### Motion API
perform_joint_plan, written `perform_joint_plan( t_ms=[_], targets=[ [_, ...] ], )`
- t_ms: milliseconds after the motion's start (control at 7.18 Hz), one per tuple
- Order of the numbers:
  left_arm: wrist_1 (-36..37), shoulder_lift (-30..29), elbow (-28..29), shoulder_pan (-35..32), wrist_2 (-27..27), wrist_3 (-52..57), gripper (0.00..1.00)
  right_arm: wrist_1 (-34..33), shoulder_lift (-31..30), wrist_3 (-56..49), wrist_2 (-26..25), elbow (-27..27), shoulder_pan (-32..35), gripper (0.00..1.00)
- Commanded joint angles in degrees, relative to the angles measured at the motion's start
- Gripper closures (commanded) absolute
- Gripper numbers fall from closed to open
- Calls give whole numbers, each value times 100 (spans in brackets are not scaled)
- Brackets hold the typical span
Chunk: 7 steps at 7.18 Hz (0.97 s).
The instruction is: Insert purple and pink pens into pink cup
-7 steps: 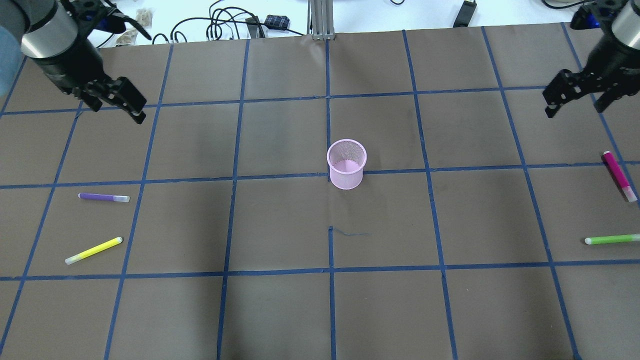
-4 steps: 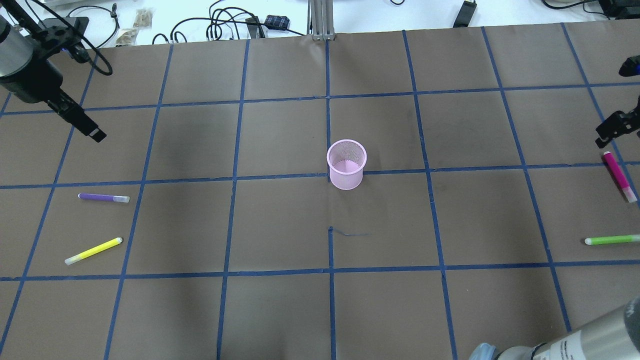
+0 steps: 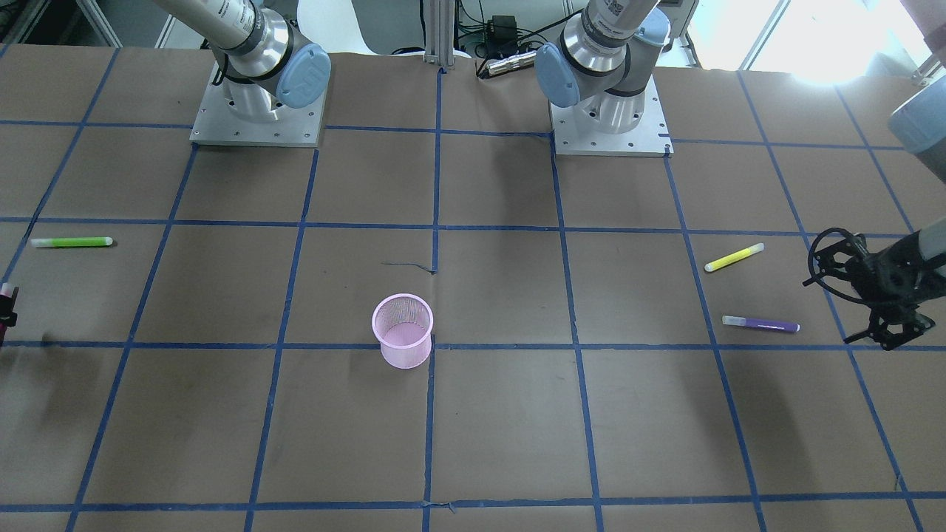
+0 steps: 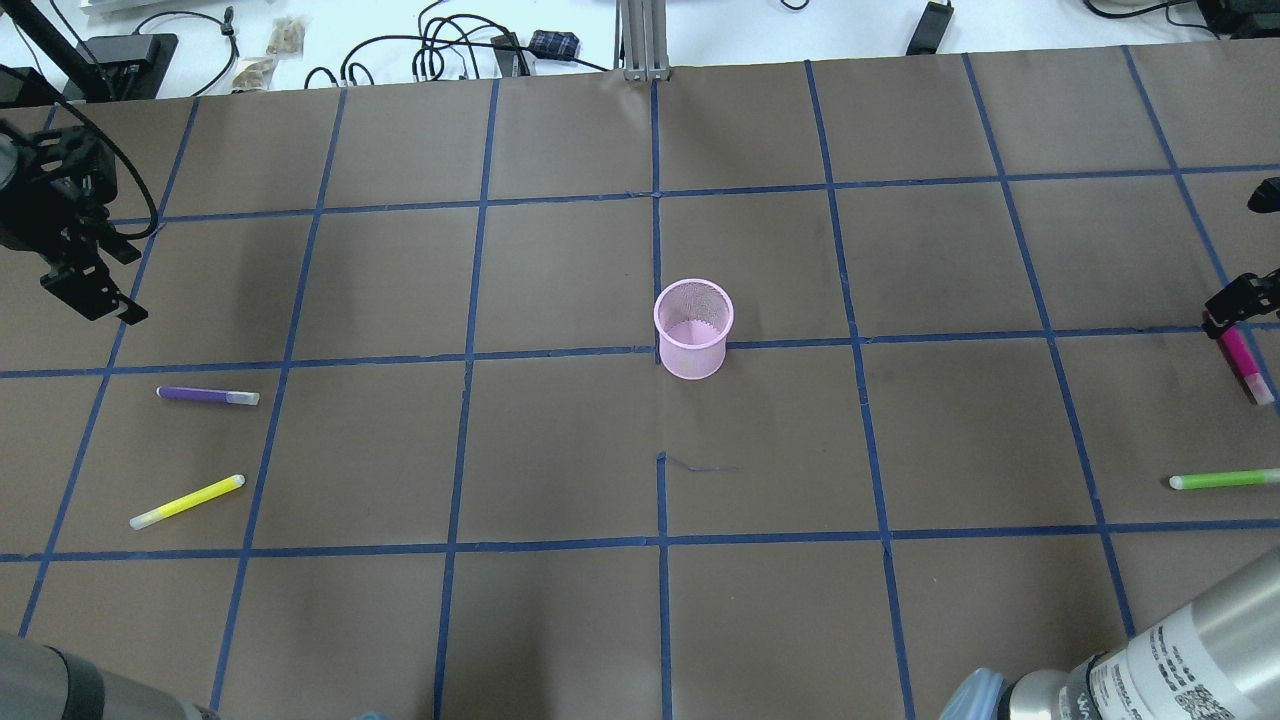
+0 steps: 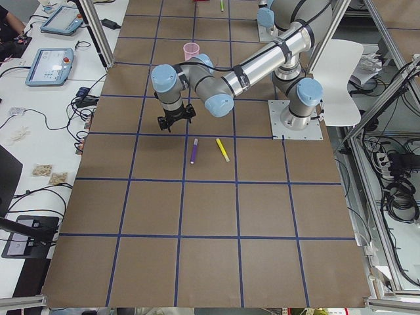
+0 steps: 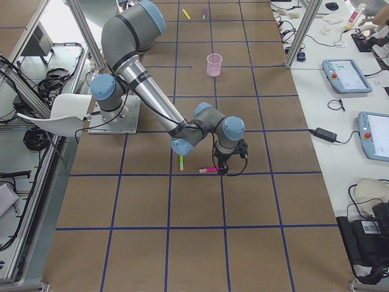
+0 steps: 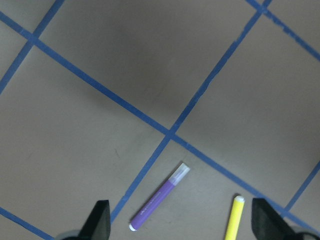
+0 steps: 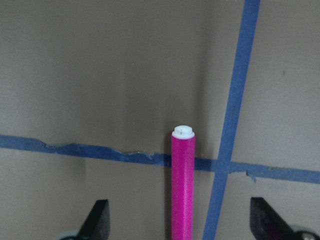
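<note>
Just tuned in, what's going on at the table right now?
Neither pen is picked up yet. The right gripper hangs low over one end of the pink pen, with its jaws open on either side of it. The left gripper, jaws also open, hovers a little off from the purple pen, which lies flat on the table. The pink cup stands upright mid-table, empty.

Left gripper (image 7: 182,222), right gripper (image 8: 180,220): jaws wide apart.

even bright light, soft shadows on the table (image 3: 502,414), glare blown out at the front-facing view's top right
</note>
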Motion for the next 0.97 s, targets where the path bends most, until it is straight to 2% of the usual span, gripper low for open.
perform_joint_plan(
  t_ms=[0, 139, 418, 557, 835],
  targets=[
    [12, -333, -17, 446, -183, 2162, 2, -6, 254, 18, 4, -179, -9, 5],
    [29, -561, -17, 517, -436, 2972, 2, -6, 264, 36, 4, -180, -9, 15],
    [65, -966, 9, 806, -893, 3584, 3, -6, 255, 53, 4, -180, 35, 28],
    [65, -1150, 27, 973, -947, 4082, 4, -6, 237, 175, 4, -189, 70, 37],
    [-5, -1441, -26, 1028, -1158, 4201, 6, -6, 281, 150, 4, -189, 71, 40]
  ],
)
